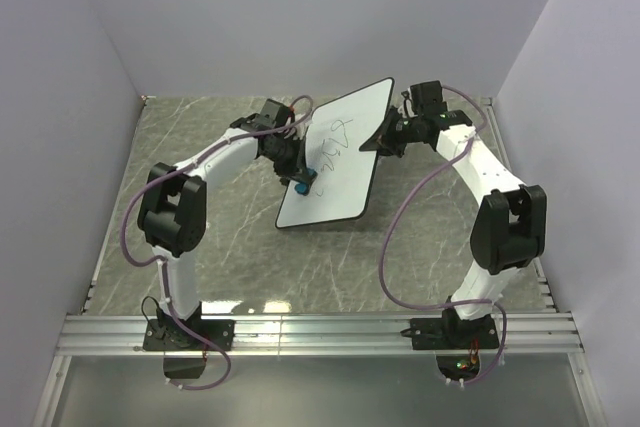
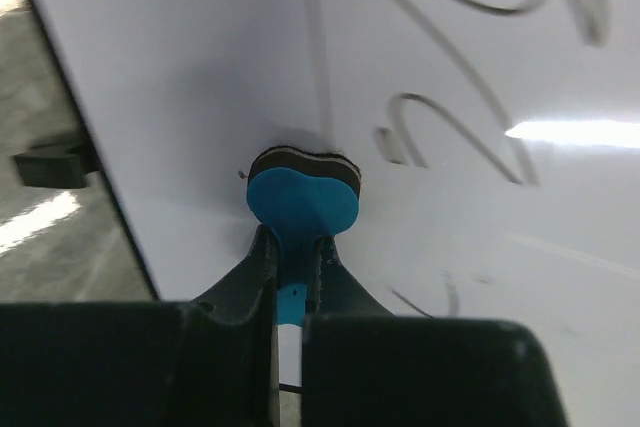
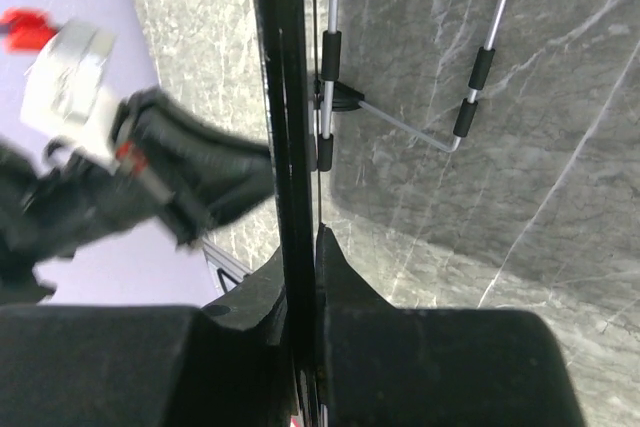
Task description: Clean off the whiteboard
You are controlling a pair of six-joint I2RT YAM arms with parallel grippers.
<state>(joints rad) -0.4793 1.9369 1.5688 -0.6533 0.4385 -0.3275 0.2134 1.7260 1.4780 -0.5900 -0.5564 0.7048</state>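
The whiteboard [image 1: 340,157] is held tilted in the middle of the table, its lower end near the tabletop. Dark scribbles [image 1: 340,137] run across its upper middle; they also show in the left wrist view [image 2: 470,127]. My left gripper [image 1: 302,183] is shut on a small blue eraser [image 2: 302,197], whose pad presses against the board's white face [image 2: 200,97] below the scribbles. My right gripper [image 1: 381,139] is shut on the board's right edge, seen edge-on as a black rim [image 3: 290,117] in the right wrist view.
The table is grey marble [image 1: 200,137] inside lavender walls. The board's folding wire stand [image 3: 400,122] shows behind it. An aluminium rail [image 1: 320,332] runs along the near edge by the arm bases.
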